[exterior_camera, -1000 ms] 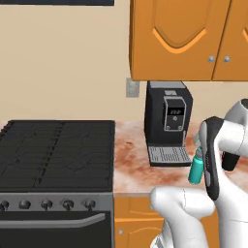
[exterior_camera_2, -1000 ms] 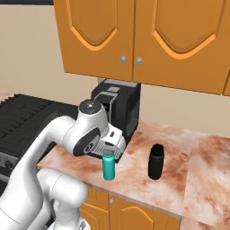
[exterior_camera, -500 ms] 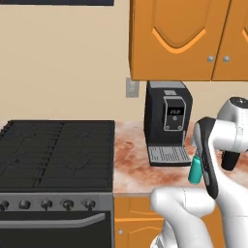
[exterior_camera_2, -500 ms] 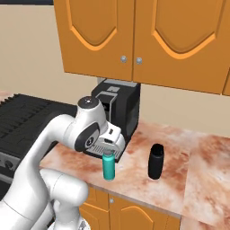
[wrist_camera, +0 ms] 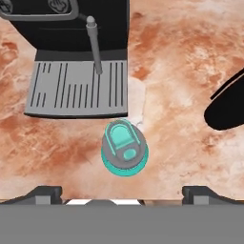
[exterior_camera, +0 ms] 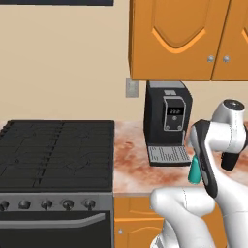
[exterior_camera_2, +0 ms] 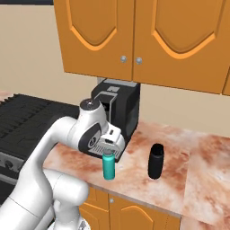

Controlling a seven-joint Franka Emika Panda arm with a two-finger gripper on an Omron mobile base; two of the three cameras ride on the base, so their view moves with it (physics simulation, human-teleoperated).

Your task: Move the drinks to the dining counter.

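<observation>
A teal bottle (exterior_camera_2: 108,165) with a grey cap stands on the marbled worktop (exterior_camera_2: 179,179), just in front of the coffee machine's drip tray. From above in the hand view, the teal bottle (wrist_camera: 125,148) sits a little ahead of my open gripper (wrist_camera: 123,193), centred between the two fingertips (wrist_camera: 45,192). My gripper (exterior_camera_2: 109,147) hovers higher than its cap but short of it, holding nothing. In the left base view my arm half hides the teal bottle (exterior_camera: 194,170). The black flask (exterior_camera_2: 156,161) stands upright to the right of the bottle, and shows as a dark shape, the flask (wrist_camera: 228,104). The dining counter is out of view.
A black coffee machine (exterior_camera_2: 117,108) with a grey drip tray (wrist_camera: 77,88) stands against the wall behind the bottle. A black stove (exterior_camera: 53,155) lies to the left. Orange wall cabinets (exterior_camera_2: 148,36) hang overhead. The worktop's front edge runs close to the bottle.
My arm's upper joints have shifted slightly left. The gripper stays open short of the teal bottle, and both bottle and flask have kept their places.
</observation>
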